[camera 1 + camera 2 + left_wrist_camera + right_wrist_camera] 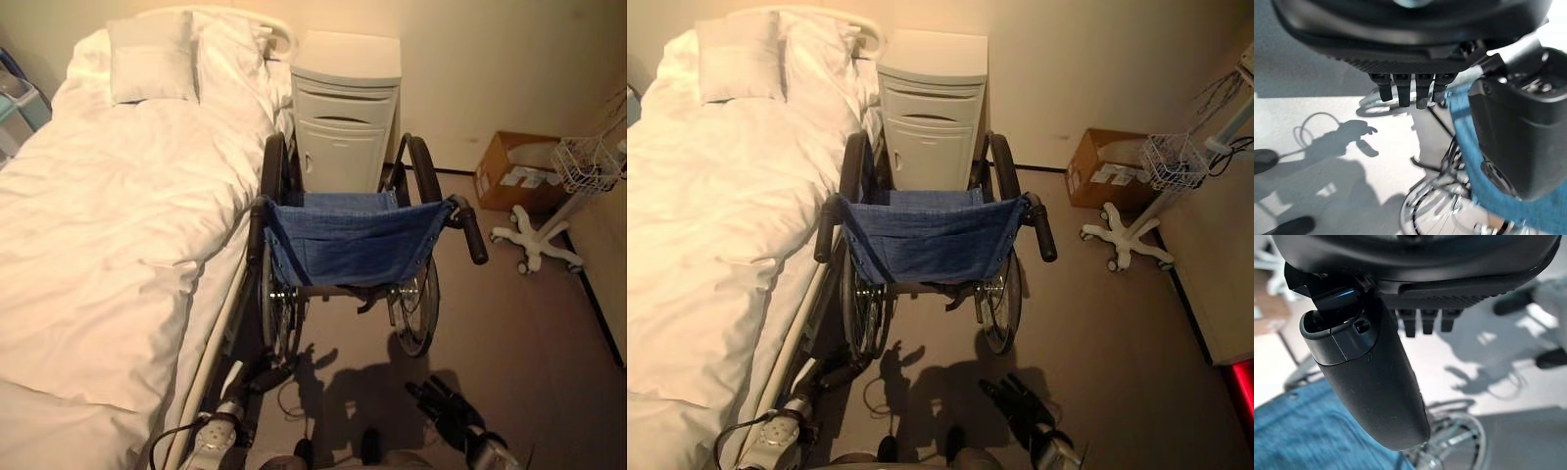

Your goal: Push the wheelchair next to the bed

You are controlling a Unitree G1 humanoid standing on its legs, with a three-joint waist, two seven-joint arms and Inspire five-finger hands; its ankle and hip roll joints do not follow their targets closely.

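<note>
The wheelchair (348,245) stands ahead of both hands, within their reach, its back turned toward the robot and its near side already close along the bed (108,225). It should handle as a stiff metal frame that rolls easily on its big wheels but carries real weight, and it will probably veer if pushed from one side alone. The blue fabric backrest (343,240) is soft and would sag under a push, so it is no place to press. The natural holds are the two dark push handles: the right push handle (473,235) juts out above and ahead of the right hand (446,406), and the left push handle (257,230) lies ahead of the left hand (257,377), close against the mattress edge.

Both hands hang well above the floor, empty, and touch nothing. In each wrist view the fingers (1410,93) point out straight in a row, relaxed, with the thumb (1371,382) standing clear beside them; nothing sits between thumb and fingers.

A white bedside cabinet (345,108) stands just beyond the chair, so little room seems left to roll it forward. The seat, footrests and front casters are hidden behind the backrest, and I cannot tell whether the brakes are set. The gap between the chair's left wheel (279,313) and the bed frame lies in shadow. To the right of the right hand, well apart, are a cardboard box (514,171) and a wheeled stand (537,235) with a wire basket (586,162), cut off at the frame's edge.
</note>
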